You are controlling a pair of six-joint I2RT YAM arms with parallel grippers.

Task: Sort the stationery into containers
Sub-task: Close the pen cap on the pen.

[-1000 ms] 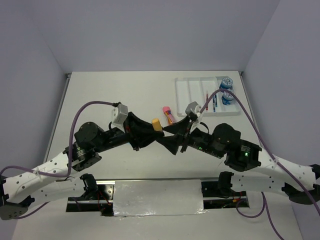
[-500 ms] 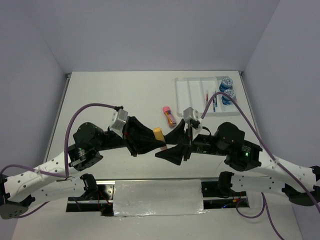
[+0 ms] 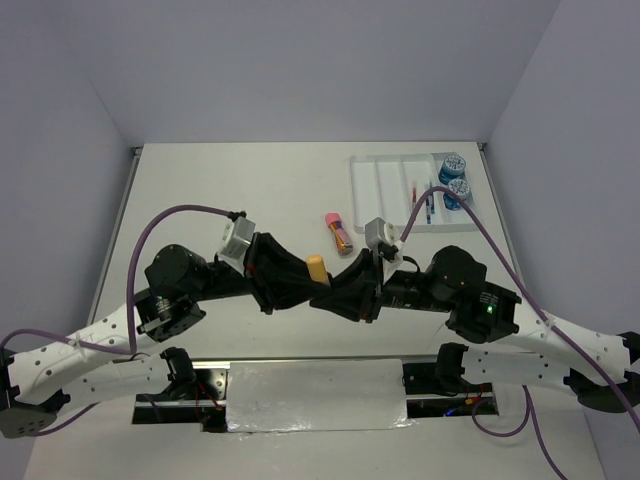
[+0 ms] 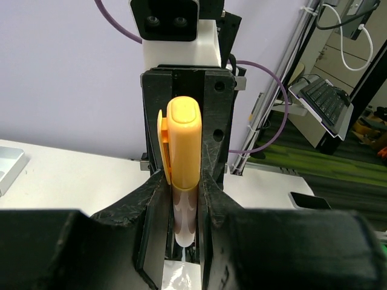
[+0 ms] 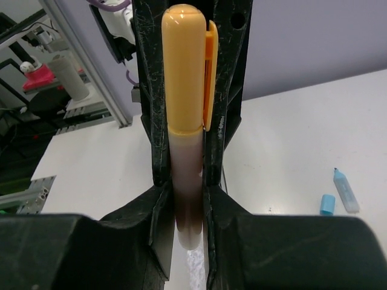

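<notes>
Above the middle of the table (image 3: 240,190), toward its near side, the two arms meet tip to tip with an orange marker (image 3: 316,268) caught between them. The marker stands upright, orange cap on top and pale see-through barrel below. Whether its lower end touches the tabletop cannot be told.

The left gripper (image 4: 184,208) comes in from the left and is closed narrow on the marker. In its wrist view its dark fingers (image 4: 152,202) press on either side of the barrel just under the cap. The right gripper (image 5: 185,208) reaches in from the opposite side and is likewise clamped on the same marker, its fingers (image 5: 159,208) tight against the barrel with no gap showing.

At the far right of the table lies the white tray (image 3: 385,200) with its four long compartments. Two blue rolls (image 3: 452,163) sit one behind the other at the far end of the rightmost compartment. A red pen (image 3: 414,193) and a blue pen (image 3: 430,207) lie lengthwise in the tray just left of the rolls; which compartment each is in is hard to tell.

A clear pink-lidded tube of coloured sticks lies on the table between the tray and the grippers. The right wrist view also shows a light-blue marker (image 5: 346,190) lying on the table, with a light-blue cap (image 5: 327,204) just beside it.
</notes>
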